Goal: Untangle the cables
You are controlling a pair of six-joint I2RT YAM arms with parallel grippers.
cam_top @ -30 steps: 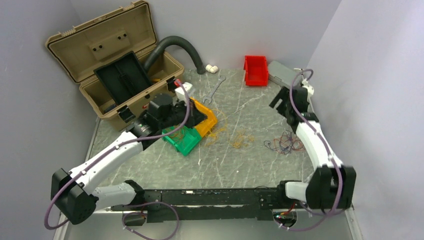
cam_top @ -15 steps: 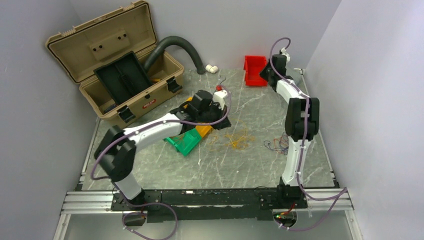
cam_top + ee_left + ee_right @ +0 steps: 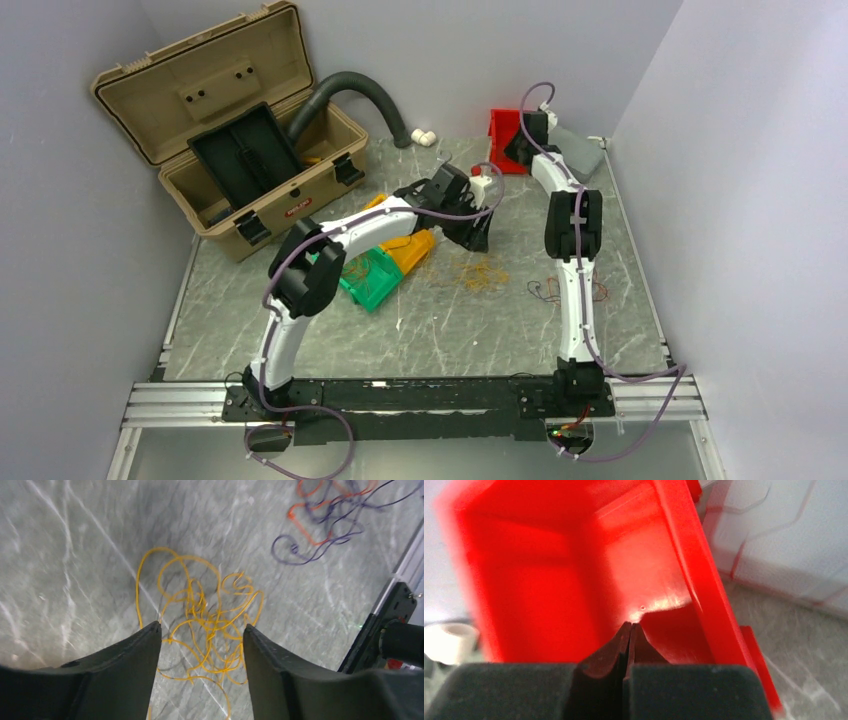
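- Left gripper [image 3: 201,627] wide, empty; knotted yellow cables [image 3: 200,602] lie below, between its fingers.
- Right gripper [image 3: 629,626] pinched shut, nothing visibly held, over red bin [image 3: 549,565].
- Orange-purple bunch [image 3: 320,527] beyond, tangled: most remains.

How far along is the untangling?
Done: yellow tangle lies apart from the orange-and-dark bunch. In hand: nothing; left gripper open over the yellow tangle, right gripper shut empty at the red bin. Left: both bunches are knotted on the table.

I see: tan plastic toolbox [image 3: 250,150], lid open, back left | dark grey ribbed hose [image 3: 340,82] beside it | red plastic bin [image 3: 500,135] back right
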